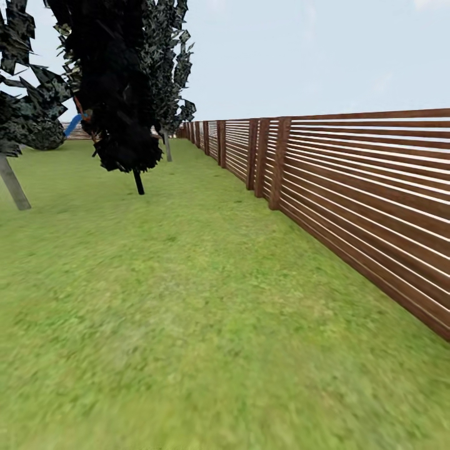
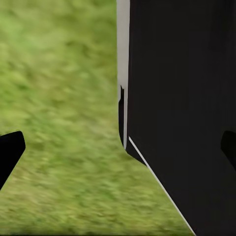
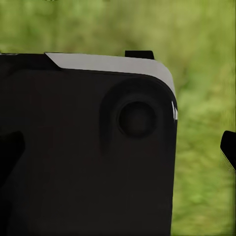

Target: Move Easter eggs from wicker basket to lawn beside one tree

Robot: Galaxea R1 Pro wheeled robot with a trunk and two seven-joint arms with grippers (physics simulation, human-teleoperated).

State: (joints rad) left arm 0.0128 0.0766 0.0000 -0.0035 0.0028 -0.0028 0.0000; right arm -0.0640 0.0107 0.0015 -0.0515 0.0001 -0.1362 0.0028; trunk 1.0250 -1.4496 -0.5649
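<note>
Grass is all that is lying ahead of the robot: the lawn [image 1: 187,325] is stretching wide and flat from the near foreground to the far end of the garden, and no basket or eggs are lying on it, so their direction from either gripper cannot be told, nor which arm is nearer. No thick pale trunk is rising here either. A dark leafy tree [image 1: 119,94] on a thin stem is standing at the far left, with a leaning grey trunk [image 1: 12,181] at the left edge. A brown slatted fence [image 1: 350,194] is running along the right side, receding toward the far end under a pale sky. In the left wrist view two dark fingertips [image 2: 10,152] are sitting at opposite edges, so the left gripper [image 2: 118,152] is looking wide apart and empty, beside a black body panel [image 2: 182,113] of the robot. The right gripper [image 3: 118,152] is looking likewise spread, one fingertip [image 3: 228,147] showing beside another black panel [image 3: 73,147]. The robot is, in all likelihood, travelling
</note>
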